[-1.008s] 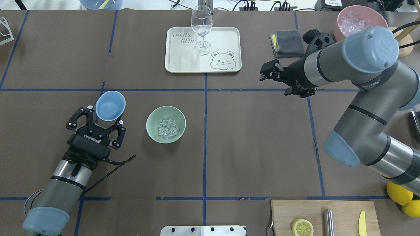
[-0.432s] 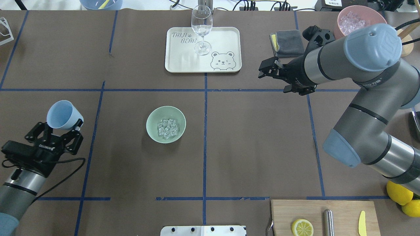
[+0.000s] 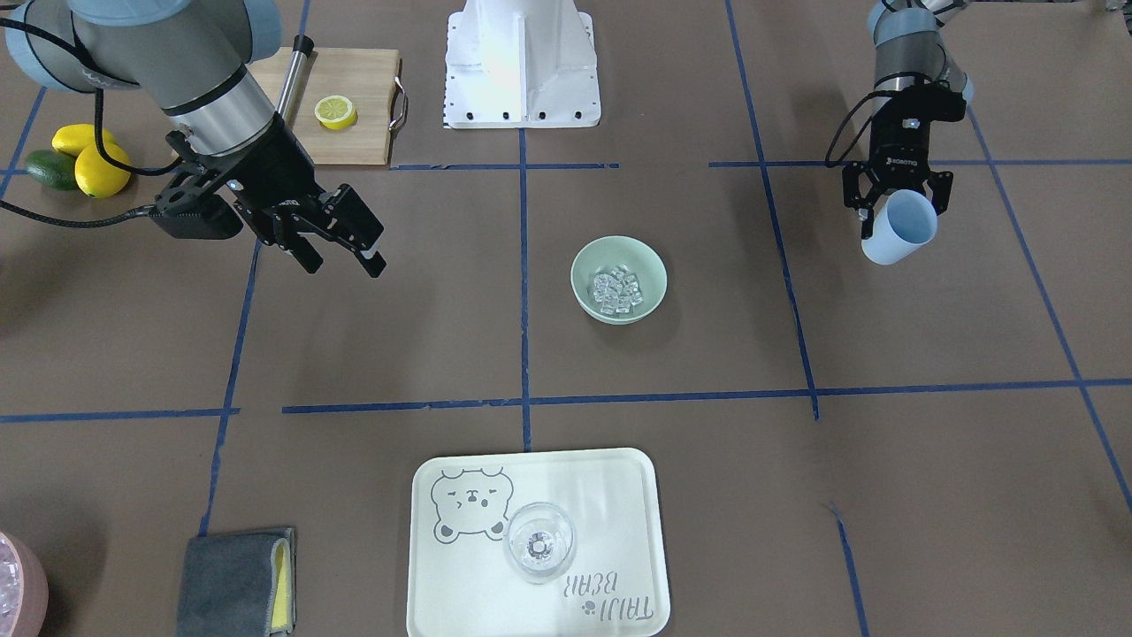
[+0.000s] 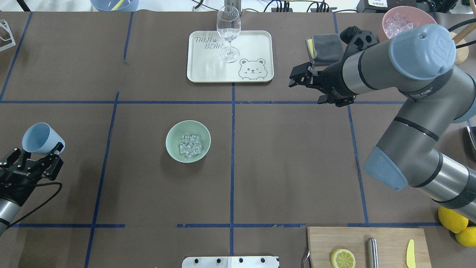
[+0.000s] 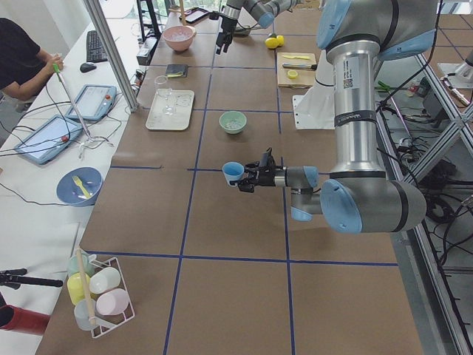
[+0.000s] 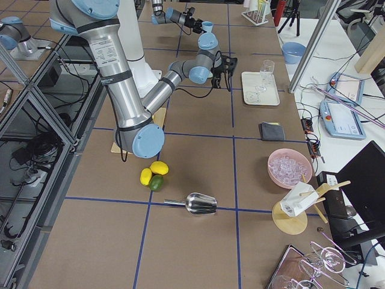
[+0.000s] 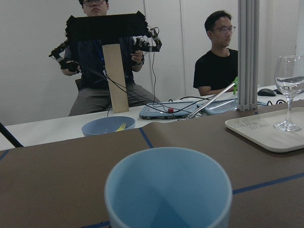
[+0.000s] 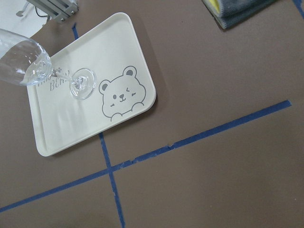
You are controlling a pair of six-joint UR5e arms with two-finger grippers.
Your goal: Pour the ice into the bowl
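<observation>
Heaped in the bottom of the mint-green bowl (image 4: 171, 138), the ice (image 4: 189, 146) was seen as a small cluster of clear cubes. The bowl was set upright on the brown table cover (image 4: 290, 156), just to the 9 o'clock side of the central blue tape line (image 4: 232, 149) in the overhead view. Well apart from it, at its 9 o'clock, a light blue cup (image 4: 41, 138) was held above the table by the left gripper (image 4: 38, 149), whose fingers were closed on the cup's sides. The cup was tilted, with its mouth turned away from the bowl, toward 10 o'clock. The right gripper (image 4: 299, 77) was held over the table at the bowl's 2 o'clock, with its fingers spread apart. At the bowl's 1 o'clock a stemmed glass (image 4: 228, 31) was stood on a cream tray (image 4: 256, 48) printed with a bear. More clear cubes were seen in a pink container (image 4: 390, 16) at the far 2 o'clock corner.
</observation>
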